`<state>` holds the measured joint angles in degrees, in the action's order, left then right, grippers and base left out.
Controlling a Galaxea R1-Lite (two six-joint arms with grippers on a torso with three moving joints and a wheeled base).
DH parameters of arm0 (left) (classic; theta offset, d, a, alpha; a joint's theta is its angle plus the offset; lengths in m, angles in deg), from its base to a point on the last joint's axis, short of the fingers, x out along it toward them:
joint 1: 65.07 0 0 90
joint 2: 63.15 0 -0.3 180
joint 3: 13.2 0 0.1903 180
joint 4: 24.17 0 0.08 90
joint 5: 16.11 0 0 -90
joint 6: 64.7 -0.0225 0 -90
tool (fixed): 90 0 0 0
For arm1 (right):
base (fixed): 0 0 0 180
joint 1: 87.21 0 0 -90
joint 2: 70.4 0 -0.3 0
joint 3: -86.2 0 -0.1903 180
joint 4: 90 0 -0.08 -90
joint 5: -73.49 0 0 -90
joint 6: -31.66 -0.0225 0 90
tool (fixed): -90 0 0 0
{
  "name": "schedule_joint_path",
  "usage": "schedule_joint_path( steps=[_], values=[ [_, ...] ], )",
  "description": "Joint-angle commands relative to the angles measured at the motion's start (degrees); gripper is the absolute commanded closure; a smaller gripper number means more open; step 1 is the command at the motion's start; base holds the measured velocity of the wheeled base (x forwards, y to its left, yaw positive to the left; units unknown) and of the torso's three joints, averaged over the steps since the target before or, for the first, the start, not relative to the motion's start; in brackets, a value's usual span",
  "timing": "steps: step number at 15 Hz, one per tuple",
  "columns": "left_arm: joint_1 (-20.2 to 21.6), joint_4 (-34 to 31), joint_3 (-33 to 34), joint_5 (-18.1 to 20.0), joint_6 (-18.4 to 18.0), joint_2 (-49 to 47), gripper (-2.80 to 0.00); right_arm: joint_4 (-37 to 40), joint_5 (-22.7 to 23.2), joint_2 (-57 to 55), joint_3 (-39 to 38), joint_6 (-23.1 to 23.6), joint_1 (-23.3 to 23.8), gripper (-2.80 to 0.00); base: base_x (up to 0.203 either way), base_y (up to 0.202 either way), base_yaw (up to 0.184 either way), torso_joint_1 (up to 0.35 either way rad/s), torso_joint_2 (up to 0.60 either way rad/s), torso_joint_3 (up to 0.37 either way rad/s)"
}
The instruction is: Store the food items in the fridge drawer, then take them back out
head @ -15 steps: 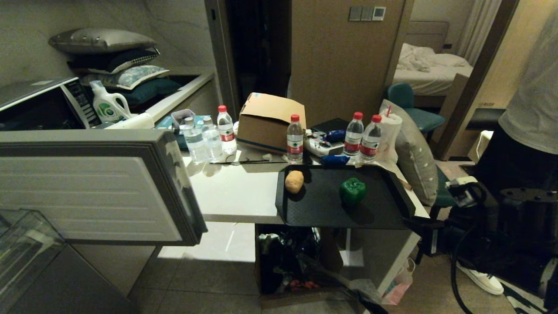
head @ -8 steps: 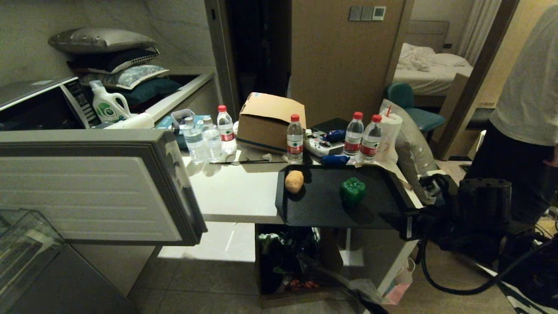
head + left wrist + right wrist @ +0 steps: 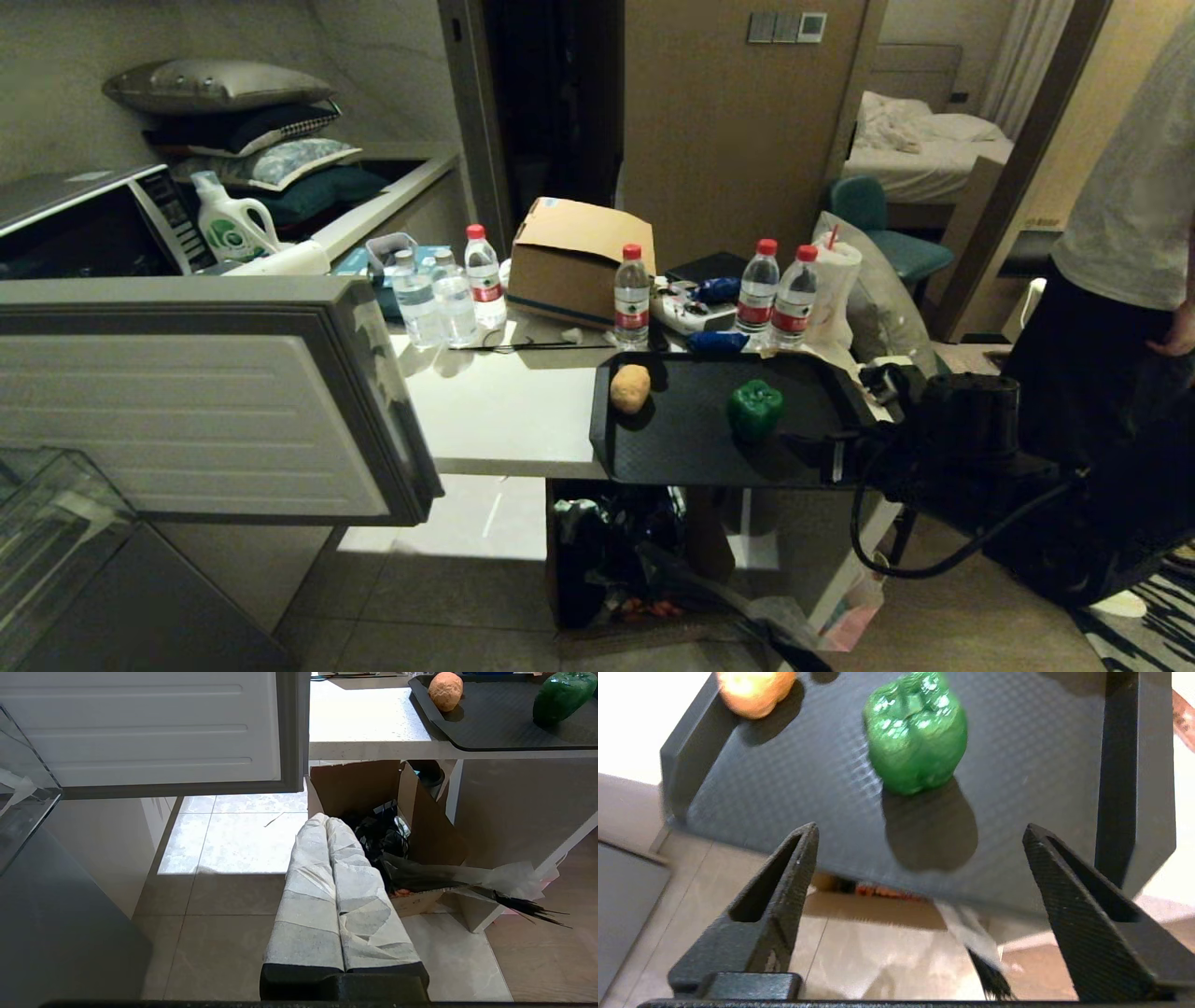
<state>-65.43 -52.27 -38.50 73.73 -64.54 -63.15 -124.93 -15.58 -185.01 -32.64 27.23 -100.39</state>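
Quickly: one tan potato (image 3: 630, 387) and one glossy green pepper (image 3: 755, 409) on one black tray (image 3: 691, 448) on the white desk (image 3: 504, 411), potato at the tray's 10 o'clock, pepper near centre; six water bottles (image 3: 632, 297) behind. The right pincer (image 3: 920, 840), fingers wide apart and empty, sits at the tray's 4 o'clock edge. Only the left wrist view shows the left pincer (image 3: 327, 826), fingers pressed together over the floor; the clear fridge drawer (image 3: 47, 523) is at 8 o'clock.

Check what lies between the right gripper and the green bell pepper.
Only bare black tray: the right wrist view shows the open right gripper short of the green bell pepper.
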Motion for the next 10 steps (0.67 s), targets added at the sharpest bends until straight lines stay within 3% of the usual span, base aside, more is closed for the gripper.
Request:
schedule_joint_path(
  steps=[1, 6, 10],
  values=[
    [0.0, -0.02, -0.01, -0.02, 0.02, -0.09, 0.0, -1.52, -0.04, -4.12, 2.14, 0.03, 1.28, -2.8, 0.0, 0.0, 0.0, 0.0, 0.0, 0.0],
    [0.0, -0.02, -0.01, -0.02, 0.02, -0.09, 0.0, -2.6, 0.1, -8.15, 7.03, 0.29, 2.8, -2.8, 0.0, 0.0, 0.0, 0.0, 0.0, 0.0],
    [0.0, -0.02, -0.01, -0.02, 0.02, -0.09, 0.0, -7.8, 0.57, -10.55, 8.97, 1.0, 2.45, -2.8, 0.0, 0.0, 0.0, 0.0, 0.0, 0.0]
  ],
)
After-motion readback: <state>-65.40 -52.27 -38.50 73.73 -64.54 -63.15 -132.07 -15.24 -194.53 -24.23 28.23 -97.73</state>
